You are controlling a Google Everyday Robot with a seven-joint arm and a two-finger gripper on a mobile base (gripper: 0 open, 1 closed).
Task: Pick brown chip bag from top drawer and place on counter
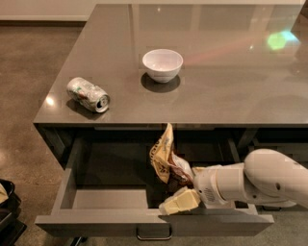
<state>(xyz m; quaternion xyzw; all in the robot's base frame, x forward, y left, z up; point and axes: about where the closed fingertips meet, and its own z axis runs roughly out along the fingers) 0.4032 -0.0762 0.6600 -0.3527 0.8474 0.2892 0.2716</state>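
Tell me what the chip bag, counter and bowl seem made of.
The brown chip bag, in the top drawer by the gripper: thin foil or plastic film, judging by sharp creases. The counter: polished stone or composite, glossy with light reflections. The white bowl: glazed ceramic or plastic, smooth and even; unclear which.

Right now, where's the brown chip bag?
Camera view: the brown chip bag stands upright mid-way along the open top drawer, below the counter edge, the gripper at its lower right.

Mottled brown concrete floor [29,72], pale wall [43,7] with dark baseboard [43,21] far left, green glint [279,39] on glossy desk [231,86], claw [185,190] in open drawer [110,198].
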